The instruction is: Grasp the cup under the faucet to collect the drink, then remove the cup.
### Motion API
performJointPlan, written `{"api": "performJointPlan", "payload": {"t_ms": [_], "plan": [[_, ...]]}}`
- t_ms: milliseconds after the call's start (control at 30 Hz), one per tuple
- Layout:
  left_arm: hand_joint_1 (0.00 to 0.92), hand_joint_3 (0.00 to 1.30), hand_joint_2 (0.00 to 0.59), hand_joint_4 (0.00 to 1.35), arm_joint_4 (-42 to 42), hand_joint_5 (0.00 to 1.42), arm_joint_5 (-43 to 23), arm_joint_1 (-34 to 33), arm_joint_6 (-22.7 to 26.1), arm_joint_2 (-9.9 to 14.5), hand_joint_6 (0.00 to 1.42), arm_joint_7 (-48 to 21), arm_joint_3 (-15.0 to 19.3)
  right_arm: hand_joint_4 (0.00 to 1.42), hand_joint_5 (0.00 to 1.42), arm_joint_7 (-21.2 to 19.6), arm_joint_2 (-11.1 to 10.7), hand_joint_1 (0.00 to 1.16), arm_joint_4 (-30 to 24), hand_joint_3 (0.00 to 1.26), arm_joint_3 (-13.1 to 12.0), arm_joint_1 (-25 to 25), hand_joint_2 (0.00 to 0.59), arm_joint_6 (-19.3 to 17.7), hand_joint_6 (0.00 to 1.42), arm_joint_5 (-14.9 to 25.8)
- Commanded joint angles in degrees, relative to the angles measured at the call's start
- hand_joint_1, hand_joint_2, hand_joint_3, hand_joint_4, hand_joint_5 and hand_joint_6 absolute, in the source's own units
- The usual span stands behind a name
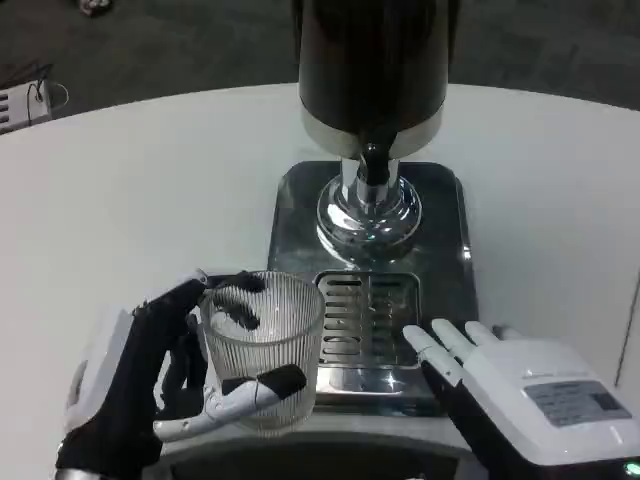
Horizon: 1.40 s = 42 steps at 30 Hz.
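One ribbed clear glass cup [262, 345] is present, at near left. One drink dispenser [372, 75] stands at far centre, fitted with one black faucet [373, 163]. One steel base [300, 215] lies beneath it, carrying one slotted drip grille [365, 315]. Two robot hands are present: the left hand [150, 375] at near left and the right hand [520, 385] at near right. One white table [130, 200] bears the dispenser and its base.
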Motion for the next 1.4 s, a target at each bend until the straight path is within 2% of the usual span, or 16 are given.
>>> {"api": "performJointPlan", "payload": {"t_ms": [33, 300, 600, 867, 1167, 1400], "plan": [[0.585, 0.98, 0.000, 1.10, 5.1, 1.27, 2.2, -5.4, -0.9, 1.3, 1.42, 3.8, -0.5, 0.00, 0.00, -0.7, 2.1, 0.56, -0.9, 0.04, -1.6, 0.8, 0.475, -0.6, 0.00, 2.0], [0.587, 0.98, 0.000, 1.10, 14.5, 1.27, 5.9, -13.4, -1.3, 3.1, 1.42, 8.3, -3.1, 0.00, 0.00, -1.1, 2.3, 0.56, -0.9, 0.04, -4.2, 1.1, 0.475, -2.0, 0.00, 5.4], [0.587, 0.98, 0.000, 1.10, 27.7, 1.27, 10.5, -22.9, -1.0, 4.3, 1.42, 14.7, -8.2, 0.00, 0.00, -1.5, 2.3, 0.56, -0.9, 0.04, -7.7, 1.6, 0.475, -3.5, 0.00, 10.3], [0.587, 0.98, 0.000, 1.10, 36.2, 1.27, 12.2, -29.3, -1.1, 3.9, 1.42, 20.4, -12.5, 0.00, 0.00, -1.2, 2.3, 0.56, -0.9, 0.05, -9.4, 1.6, 0.475, -3.7, 0.00, 12.5], [0.580, 0.97, 0.000, 1.09, 42.2, 1.26, 12.8, -34.0, -1.0, 2.8, 1.42, 23.7, -16.1, 0.00, 0.00, -0.2, 1.6, 0.56, -0.9, 0.05, -11.1, 1.3, 0.475, -2.9, 0.00, 13.8], [0.563, 0.91, 0.000, 1.00, 45.5, 1.20, 12.7, -36.5, -1.7, 1.8, 1.40, 24.4, -18.6, 0.00, 0.00, 0.8, 1.4, 0.56, -0.9, 0.05, -11.4, 1.0, 0.475, -1.8, 0.00, 13.8]]}}
